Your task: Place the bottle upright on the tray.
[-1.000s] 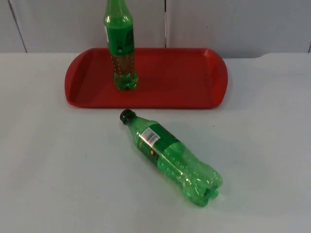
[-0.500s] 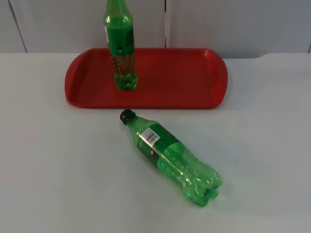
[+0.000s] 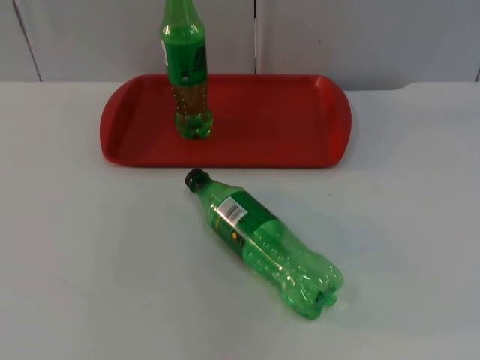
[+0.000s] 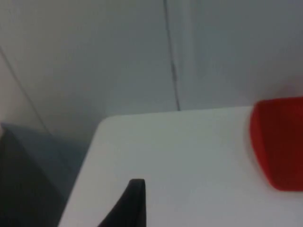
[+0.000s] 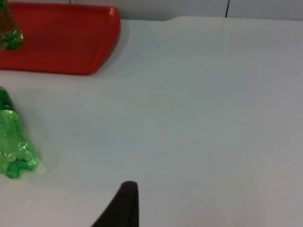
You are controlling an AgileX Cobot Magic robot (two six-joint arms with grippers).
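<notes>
While lying flat on the white table (image 3: 90,255) just before the red plastic tray (image 3: 262,120), green plastic bottle (image 3: 266,241) points cap toward tray; nearer right gripper (image 5: 124,203), off beyond its base. Left gripper (image 4: 130,203) moving. Finger spacing: open on right gripper, cannot tell on left.

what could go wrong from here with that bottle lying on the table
1. The lying bottle is round and rests on its side on the bare table, so a grasp that lands off-centre may roll it away.
2. A standing bottle already occupies the left part of the red tray; bringing the second one in close could knock it over.
3. Set down on the tray's raised rim, the bottle may tip.
</notes>
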